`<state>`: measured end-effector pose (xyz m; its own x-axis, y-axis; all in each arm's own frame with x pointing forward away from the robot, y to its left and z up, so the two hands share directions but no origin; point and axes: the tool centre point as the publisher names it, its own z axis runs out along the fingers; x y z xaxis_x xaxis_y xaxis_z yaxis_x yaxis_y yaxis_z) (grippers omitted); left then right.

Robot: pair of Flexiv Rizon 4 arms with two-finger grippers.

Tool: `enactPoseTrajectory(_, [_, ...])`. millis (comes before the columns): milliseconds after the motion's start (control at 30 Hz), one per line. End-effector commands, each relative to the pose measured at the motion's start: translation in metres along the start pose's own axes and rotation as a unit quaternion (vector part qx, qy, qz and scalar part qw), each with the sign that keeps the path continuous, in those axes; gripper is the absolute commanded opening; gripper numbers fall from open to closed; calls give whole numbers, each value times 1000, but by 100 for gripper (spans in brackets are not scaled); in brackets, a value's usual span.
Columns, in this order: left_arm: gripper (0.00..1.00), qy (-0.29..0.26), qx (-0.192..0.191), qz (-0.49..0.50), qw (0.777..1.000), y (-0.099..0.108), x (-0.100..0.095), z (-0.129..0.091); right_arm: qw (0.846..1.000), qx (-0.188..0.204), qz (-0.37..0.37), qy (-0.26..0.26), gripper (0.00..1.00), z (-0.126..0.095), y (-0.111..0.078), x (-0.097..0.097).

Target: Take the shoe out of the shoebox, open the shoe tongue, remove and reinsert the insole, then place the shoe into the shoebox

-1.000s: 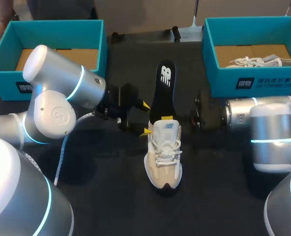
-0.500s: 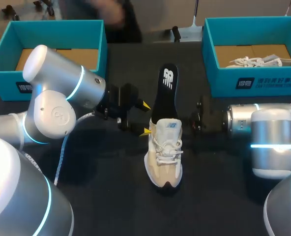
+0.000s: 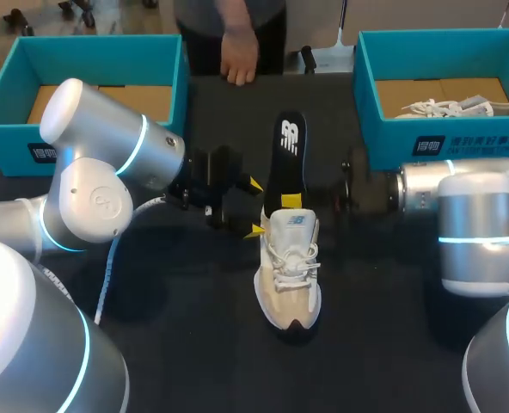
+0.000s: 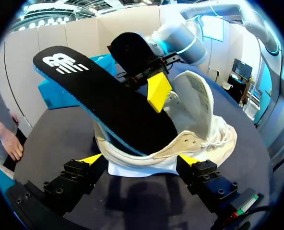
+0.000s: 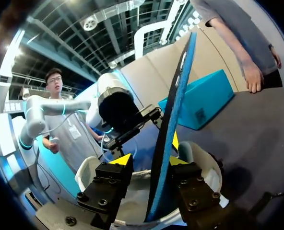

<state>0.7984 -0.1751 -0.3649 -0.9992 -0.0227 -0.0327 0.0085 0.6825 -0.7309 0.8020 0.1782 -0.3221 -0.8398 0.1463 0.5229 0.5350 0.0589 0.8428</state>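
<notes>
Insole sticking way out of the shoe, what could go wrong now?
The insole, held by the right gripper, stands mostly out of the shoe. Pushed in crooked, it could bend or jam. The shoe has only the left gripper at its heel, so a hard push might tip or slide it. A person's hand is at the far edge of the table, perhaps close enough to get bumped.

Dark table (image 3: 177, 344) with a beige shoe (image 3: 289, 275) mid-table, left shoebox (image 3: 14, 146) and right shoebox (image 3: 461, 142) at far corners.
</notes>
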Motion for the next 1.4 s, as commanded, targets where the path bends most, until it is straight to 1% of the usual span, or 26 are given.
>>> enactPoseTrajectory(33, [100,-1,-1,0,1000,0,1,1,1000,24,2,13,41,4,10,-9])
enactPoseTrajectory(67, [100,-1,-1,0,1000,0,1,1,999,28,8,18,39,5,10,-11])
enactPoseTrajectory(100, [100,-1,-1,0,1000,0,1,1,999,32,13,21,33,6,9,-13])
enactPoseTrajectory(133, [100,-1,-1,0,1000,0,1,1,999,38,15,23,19,7,6,-14])
enactPoseTrajectory(167, [100,-1,-1,0,1000,0,1,1,999,43,22,24,0,7,3,-15])
enactPoseTrajectory(333, [100,-1,-1,0,1000,0,1,1,998,47,41,33,0,8,-16,-16])
enactPoseTrajectory(500, [100,-1,-1,0,1000,0,1,1,994,73,77,25,0,7,-37,-5])
enactPoseTrajectory(567, [100,-1,-1,0,1000,0,1,1,993,71,85,27,0,7,-44,-1])
enactPoseTrajectory(633, [100,-1,-1,0,1000,0,1,1,993,71,90,25,0,6,-48,2])
enactPoseTrajectory(733, [100,-1,-1,0,1000,0,1,1,994,60,86,11,0,4,-45,6])
enactPoseTrajectory(767, [100,-1,-1,0,1000,0,1,1,995,56,83,9,15,3,-44,6])
enactPoseTrajectory(833, [100,-1,-1,0,1000,0,1,1,996,56,72,0,39,1,-35,7])
enactPoseTrajectory(867, [100,-1,-1,0,1000,0,1,1,996,56,66,-2,42,0,-31,7])
enactPoseTrajectory(967, [100,-1,-1,0,1000,0,1,1,997,62,51,-14,43,-3,-19,7])
enactPoseTrajectory(1033, [100,-1,-1,0,1000,0,1,1,997,64,45,-16,47,-4,-15,8])
enactPoseTrajectory(1233, [100,-1,-1,0,1000,0,1,1,997,67,35,-18,44,-4,-9,4])
enactPoseTrajectory(1400, [100,-1,-1,0,1000,0,1,1,997,77,31,-6,38,0,-4,-6])
